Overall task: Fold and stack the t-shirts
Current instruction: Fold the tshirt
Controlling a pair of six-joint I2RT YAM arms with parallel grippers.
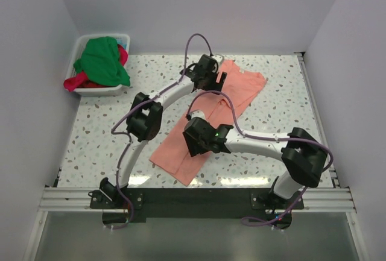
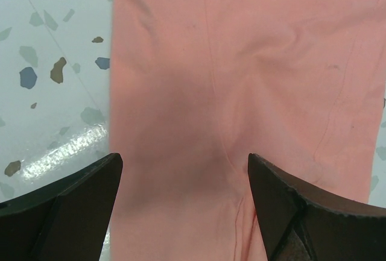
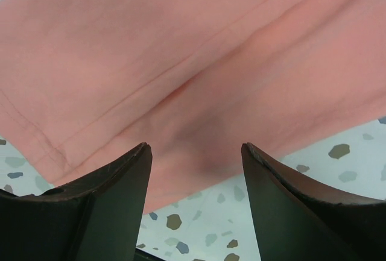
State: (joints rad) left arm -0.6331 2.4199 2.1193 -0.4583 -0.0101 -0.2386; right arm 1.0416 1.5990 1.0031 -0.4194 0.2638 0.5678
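The salmon-pink t-shirt (image 1: 205,122) lies folded into a long strip, running diagonally from the back right to the front middle of the table. My left gripper (image 1: 212,79) hovers over its far end, jaws open; the pink cloth (image 2: 241,80) fills the view between the fingers (image 2: 72,207). My right gripper (image 1: 194,143) hovers over the near part of the strip, jaws open and empty, above the shirt's long edge (image 3: 199,92). The bright green t-shirt (image 1: 102,62) and the red-magenta t-shirt (image 1: 81,81) sit bunched in the white tub (image 1: 96,91) at the back left.
The table is a white speckled terrazzo surface (image 1: 108,152) inside white walls. A black rail (image 1: 199,201) with the arm bases runs along the near edge. The tub stands in the back left corner.
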